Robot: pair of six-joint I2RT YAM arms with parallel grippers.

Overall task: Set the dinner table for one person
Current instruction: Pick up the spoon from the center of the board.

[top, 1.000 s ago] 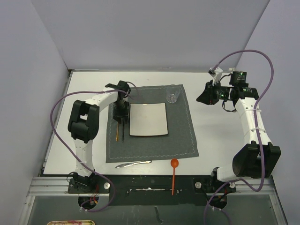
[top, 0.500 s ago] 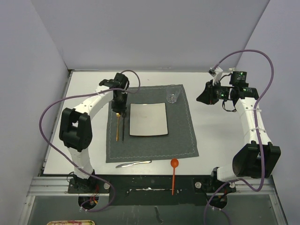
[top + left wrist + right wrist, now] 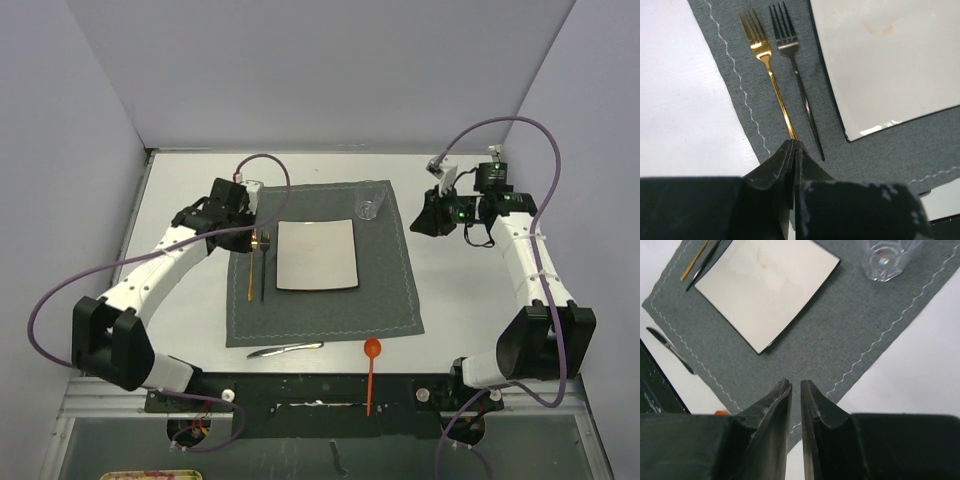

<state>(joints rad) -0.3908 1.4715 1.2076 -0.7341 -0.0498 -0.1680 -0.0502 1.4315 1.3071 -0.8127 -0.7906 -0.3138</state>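
- left pincer (image 3: 792, 148) hangs over the far-left part of the placemat (image 3: 385, 290). fingers are pressed together, nothing visibly clamped. the gold fork (image 3: 773, 82) handle end runs under the tips; can't tell if they touch.
- right pincer (image 3: 795, 390) hovers by the mat's far-right corner. fingers are slightly open, small gap between them, empty.
- desk (image 3: 470, 290): big white matte slab under everything. the mat lies mid-desk.
- step in hand, my read: finishing the forks. gold fork and black fork (image 3: 804, 100) lie parallel, just left of the plate (image 3: 316, 255), apart from it.
- to do it well: lift straight up so the tips don't drag the gold handle and skew the pair.
- next, my read: knife (image 3: 285, 349) at the mat's near edge and orange spoon (image 3: 371, 375) just past it both belong right of the plate.
- both lie thin and flat, so pinch across the narrow handle, tips low, and come in slow over the cloth.
- materials:
  - mat: dark grey woven cloth, wavy pale stitch line round the border. soft, may ruck if dragged.
  - plate: square, off-white, glossy, dark rim, faint stain.
  - forks: slim polished metal, likely slippery.
  - glass (image 3: 368, 204): clear faceted tumbler, upright on the mat just beyond the plate's far-right corner.
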